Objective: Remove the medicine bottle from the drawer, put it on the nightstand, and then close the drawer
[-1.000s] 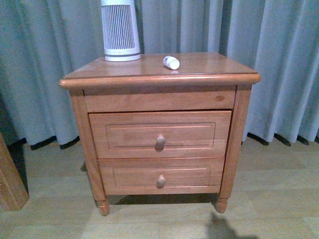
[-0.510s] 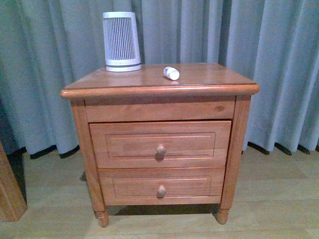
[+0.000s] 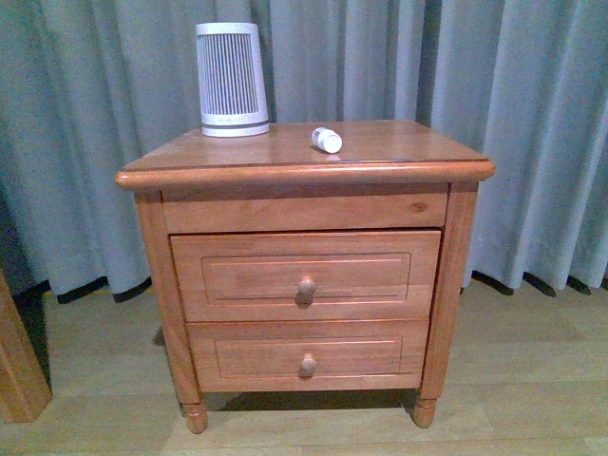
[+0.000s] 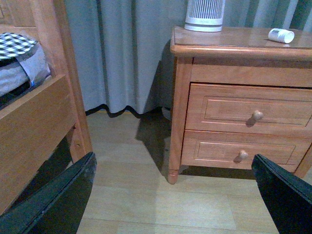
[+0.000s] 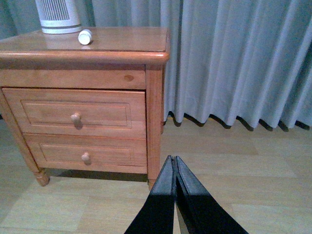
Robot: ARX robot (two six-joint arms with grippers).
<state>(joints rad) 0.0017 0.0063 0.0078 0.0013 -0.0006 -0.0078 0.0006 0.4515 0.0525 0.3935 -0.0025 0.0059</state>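
The small white medicine bottle (image 3: pixel 326 140) (image 4: pixel 281 35) (image 5: pixel 85 36) lies on its side on the glossy top of the nightstand (image 3: pixel 380 142). The upper drawer (image 3: pixel 305 274) with its round knob (image 3: pixel 307 285) stands pushed in, its front near flush. Neither arm shows in the front view. My left gripper (image 4: pixel 173 195) is open, low over the floor, off the nightstand's side nearest the bed frame, with nothing between its dark fingers (image 4: pixel 63 204). My right gripper (image 5: pixel 174 163) is shut and empty, low over the floor beside the nightstand's curtain-side front leg (image 5: pixel 152 183).
A tall white ribbed appliance (image 3: pixel 230 78) stands on the nightstand's back left. The shallower lower drawer (image 3: pixel 308 356) is shut. Grey curtains (image 3: pixel 532 114) hang behind. A wooden bed frame (image 4: pixel 34 122) with checked bedding (image 4: pixel 14 46) stands to the left. Wood floor (image 3: pixel 532 361) surrounds the nightstand.
From one second ago the front view shifted, so the nightstand sits lower in the picture. A shadow on the floor at the bottom right is gone. In the last half second nothing moved.
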